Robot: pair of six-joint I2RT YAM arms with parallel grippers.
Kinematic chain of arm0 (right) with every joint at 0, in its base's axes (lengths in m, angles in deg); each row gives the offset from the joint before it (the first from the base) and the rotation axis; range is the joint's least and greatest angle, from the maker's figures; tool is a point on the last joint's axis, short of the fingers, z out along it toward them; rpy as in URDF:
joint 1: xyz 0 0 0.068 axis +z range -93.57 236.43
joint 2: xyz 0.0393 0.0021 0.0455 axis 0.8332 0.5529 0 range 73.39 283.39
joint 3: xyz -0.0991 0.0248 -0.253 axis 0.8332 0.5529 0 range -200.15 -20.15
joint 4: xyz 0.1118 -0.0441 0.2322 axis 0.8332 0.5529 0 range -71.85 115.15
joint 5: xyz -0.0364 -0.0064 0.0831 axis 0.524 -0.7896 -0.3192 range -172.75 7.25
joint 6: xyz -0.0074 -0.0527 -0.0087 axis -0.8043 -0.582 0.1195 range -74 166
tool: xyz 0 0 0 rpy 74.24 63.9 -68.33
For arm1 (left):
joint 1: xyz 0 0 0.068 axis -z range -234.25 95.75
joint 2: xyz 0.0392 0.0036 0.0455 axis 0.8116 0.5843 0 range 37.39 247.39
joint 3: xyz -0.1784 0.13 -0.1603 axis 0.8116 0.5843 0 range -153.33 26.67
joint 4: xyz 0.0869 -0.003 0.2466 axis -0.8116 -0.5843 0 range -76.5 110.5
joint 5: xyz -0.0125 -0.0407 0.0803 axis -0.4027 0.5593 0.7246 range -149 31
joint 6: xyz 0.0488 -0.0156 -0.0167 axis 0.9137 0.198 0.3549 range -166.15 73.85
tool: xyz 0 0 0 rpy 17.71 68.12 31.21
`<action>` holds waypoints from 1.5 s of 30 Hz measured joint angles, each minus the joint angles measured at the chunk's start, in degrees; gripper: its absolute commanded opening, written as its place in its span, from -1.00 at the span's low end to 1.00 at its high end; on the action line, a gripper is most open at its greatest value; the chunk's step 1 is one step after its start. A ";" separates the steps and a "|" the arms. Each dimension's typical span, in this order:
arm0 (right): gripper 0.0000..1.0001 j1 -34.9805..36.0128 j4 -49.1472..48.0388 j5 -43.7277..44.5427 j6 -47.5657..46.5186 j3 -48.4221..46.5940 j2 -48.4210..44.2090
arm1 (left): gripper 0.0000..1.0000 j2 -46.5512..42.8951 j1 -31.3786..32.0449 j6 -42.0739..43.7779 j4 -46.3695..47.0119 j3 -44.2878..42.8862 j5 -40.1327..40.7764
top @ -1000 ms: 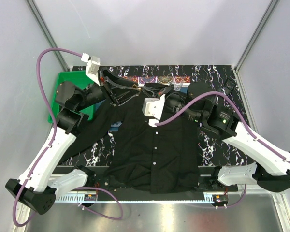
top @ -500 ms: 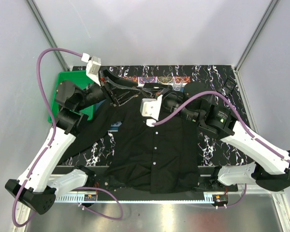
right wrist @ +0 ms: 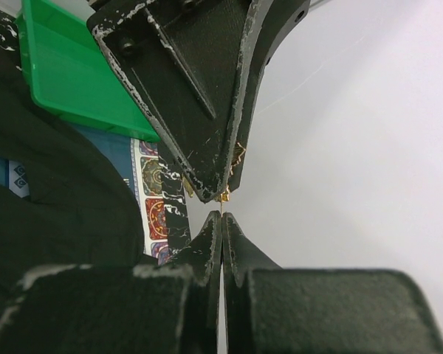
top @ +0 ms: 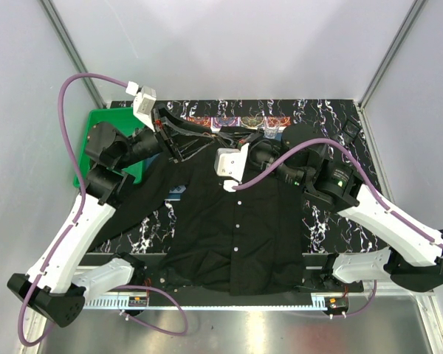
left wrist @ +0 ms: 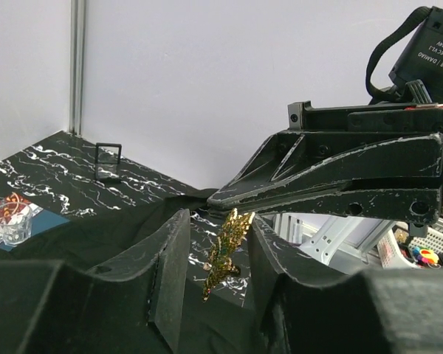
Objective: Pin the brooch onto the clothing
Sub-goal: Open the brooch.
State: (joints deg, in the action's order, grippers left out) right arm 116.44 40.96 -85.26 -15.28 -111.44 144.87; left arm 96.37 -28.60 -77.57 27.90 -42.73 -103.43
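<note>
Standing by the rig, far left on the worktop (top: pixel 332 118) there's a green tray (top: pixel 96 119), half hidden by the left arm's elbow. That arm reaches in over the shirt's collar end.

From its wrist cam, the left pincer (left wrist: pixel 218 219) has its fingers partway closed, with the brooch (left wrist: pixel 225 254) sitting right between them. It's a little gold leafy thing, tilted, with its upper end leaning toward the right-hand finger. There looks to be some gap beside it on the left. In the right wrist view those same fingers sit one behind the other with a speck of gold peeking out. So honestly I can't tell if it's properly clamped or just bracketed.

Coming in from the right, the right pincer (right wrist: pixel 221 219) is fully closed, both fingers pressed flat together. Its tip is right up against the top end of the brooch. I can't tell if it's nipping any part of the pin.

All of this is up in the air over the far end of the clothing (top: pixel 236 228), a black button-up spread flat mid-worktop, buttons facing up. A patterned placemat (top: pixel 236 120) pokes out past the collar.
</note>
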 measured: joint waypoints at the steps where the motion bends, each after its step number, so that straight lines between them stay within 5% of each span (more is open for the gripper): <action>1: -1.00 0.00 0.04 -0.02 -0.04 0.00 0.00 | -0.24 0.00 0.00 -0.17 0.28 0.00 0.04; 6: -1.00 0.00 0.26 0.00 -0.13 0.00 0.00 | -0.46 0.00 0.00 -0.55 1.22 0.00 0.00; 11: -1.00 0.00 0.28 0.02 -0.11 0.00 0.00 | -0.22 0.00 0.00 -0.61 1.31 0.00 -0.17; 24: -1.00 0.00 0.28 0.02 -0.09 -0.11 0.02 | -0.22 0.17 0.00 -0.59 1.31 0.00 -0.22; 35: -1.00 -0.04 0.87 0.09 -0.07 -0.35 0.24 | -0.74 0.48 0.52 -0.66 1.33 0.00 -0.72; 37: -0.99 -0.07 1.05 0.09 -0.07 -0.35 0.28 | -0.98 0.48 0.59 -0.68 1.51 0.00 -0.96; 42: 0.05 -0.04 1.11 0.26 0.74 -0.66 0.42 | -1.00 0.48 0.46 -1.60 2.21 0.00 -1.20; 45: 0.33 -0.04 1.05 1.49 1.62 -1.29 0.79 | -1.00 0.46 -1.25 -2.91 3.32 0.37 -1.01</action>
State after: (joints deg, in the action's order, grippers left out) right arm 116.40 42.01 -83.77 -13.66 -112.73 145.66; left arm 96.83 -29.84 -80.48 31.22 -42.36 -104.43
